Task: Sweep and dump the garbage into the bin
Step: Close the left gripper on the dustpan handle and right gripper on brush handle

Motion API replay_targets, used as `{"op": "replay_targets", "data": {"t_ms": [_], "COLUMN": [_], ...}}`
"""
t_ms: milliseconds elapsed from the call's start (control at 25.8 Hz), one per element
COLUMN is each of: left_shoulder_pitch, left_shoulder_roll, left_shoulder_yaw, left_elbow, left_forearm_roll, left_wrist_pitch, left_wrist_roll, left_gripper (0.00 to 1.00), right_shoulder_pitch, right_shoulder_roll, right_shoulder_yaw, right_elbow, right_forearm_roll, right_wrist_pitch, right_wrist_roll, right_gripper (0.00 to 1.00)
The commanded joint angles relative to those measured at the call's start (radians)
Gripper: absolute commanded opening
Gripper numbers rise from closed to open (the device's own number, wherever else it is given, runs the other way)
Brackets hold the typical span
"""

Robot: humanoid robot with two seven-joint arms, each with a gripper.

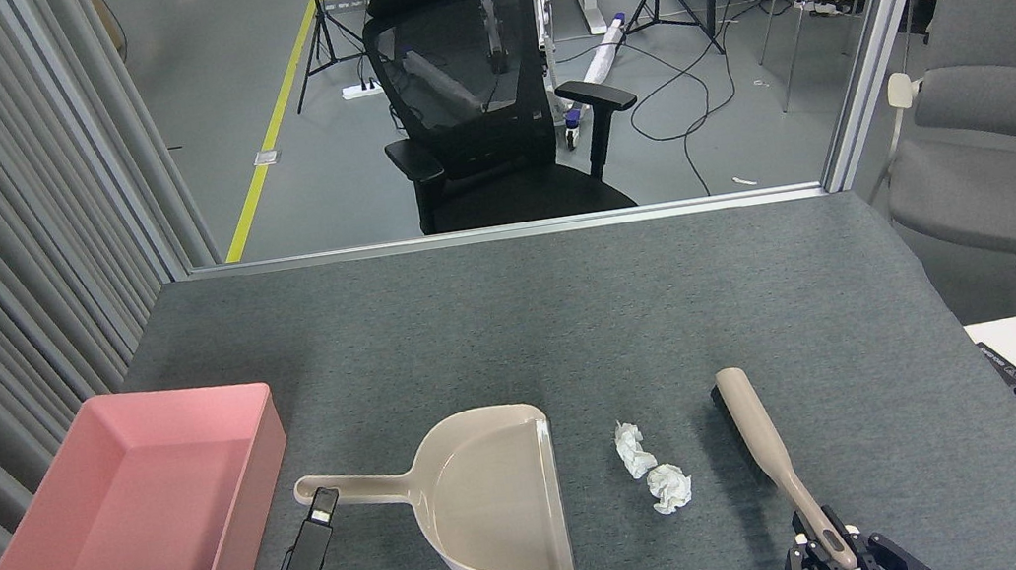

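Head view: the right gripper (pixel 838 549) clamps the handle of the beige plastic brush (pixel 770 452), set to push two white crumpled tissue wads (pixel 653 468) leftward into the beige long-handled dustpan (pixel 488 496). The left gripper (pixel 324 505), jaws unreadable, hovers above its handle. The shallow pink plastic bin (pixel 216 401) lies empty at the table's left edge, open felt between

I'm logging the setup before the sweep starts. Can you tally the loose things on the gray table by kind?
Tissue wads: 2
Dustpan: 1
Brush: 1
Pink bin: 1
Total: 5
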Motion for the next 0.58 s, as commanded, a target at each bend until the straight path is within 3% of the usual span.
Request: {"op": "replay_targets", "data": {"t_ms": [0, 542], "left_shoulder_pitch": [0.003, -0.105], "left_shoulder_roll": [-0.003, -0.007], "left_shoulder_yaw": [-0.002, -0.002], "left_elbow": [0.003, 0.174], "left_forearm_roll": [0.001, -0.002], "left_wrist_pitch": [0.001, 0.003], "left_wrist_roll": [-0.006, -0.001], "left_gripper": [0.99, 0.99], "right_shoulder_pitch": [0.001, 0.028], "right_shoulder_roll": [-0.008, -0.014], "right_shoulder_yaw": [0.001, -0.001], "right_elbow": [0.000, -0.020], "right_forearm_roll": [0.000, -0.006], "right_wrist_pitch": [-0.001, -0.015], "right_wrist_roll": [-0.019, -0.030], "right_gripper": [0.05, 0.05]}}
